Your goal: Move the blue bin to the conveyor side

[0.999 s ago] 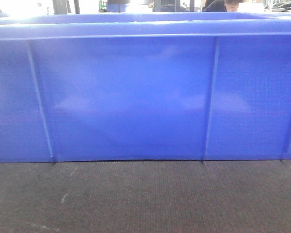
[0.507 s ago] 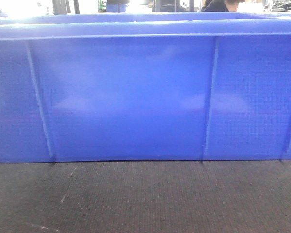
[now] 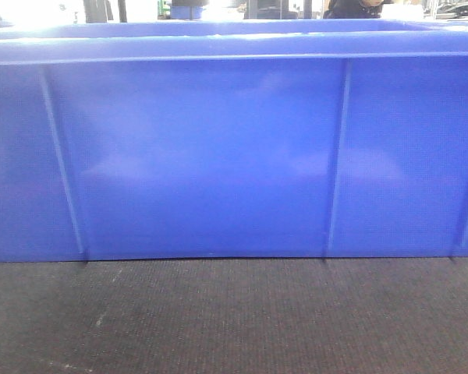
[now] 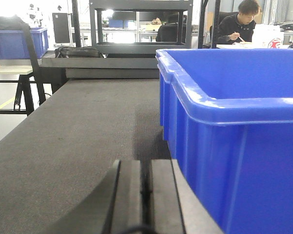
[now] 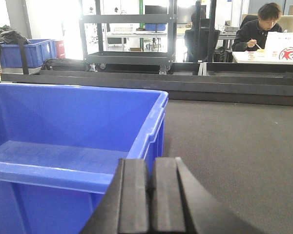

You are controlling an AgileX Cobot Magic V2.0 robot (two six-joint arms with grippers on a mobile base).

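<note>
The blue bin (image 3: pixel 218 156) fills the front view, standing on the dark woven conveyor belt (image 3: pixel 234 319). In the left wrist view the blue bin (image 4: pixel 234 122) rises at the right, and my left gripper (image 4: pixel 146 168) sits shut and empty just left of its near corner, low over the belt (image 4: pixel 73 131). In the right wrist view the blue bin (image 5: pixel 73 141) lies at the left, showing an empty inside. My right gripper (image 5: pixel 150 165) is shut and empty by the bin's right near corner, with the belt (image 5: pixel 234 146) stretching to the right.
A black metal rack (image 5: pixel 127 36) stands beyond the belt's far end. A smaller blue crate (image 5: pixel 27 52) sits at the far left. A seated person (image 5: pixel 256 29) works at a table far right. A black stand (image 4: pixel 24 73) borders the belt's left.
</note>
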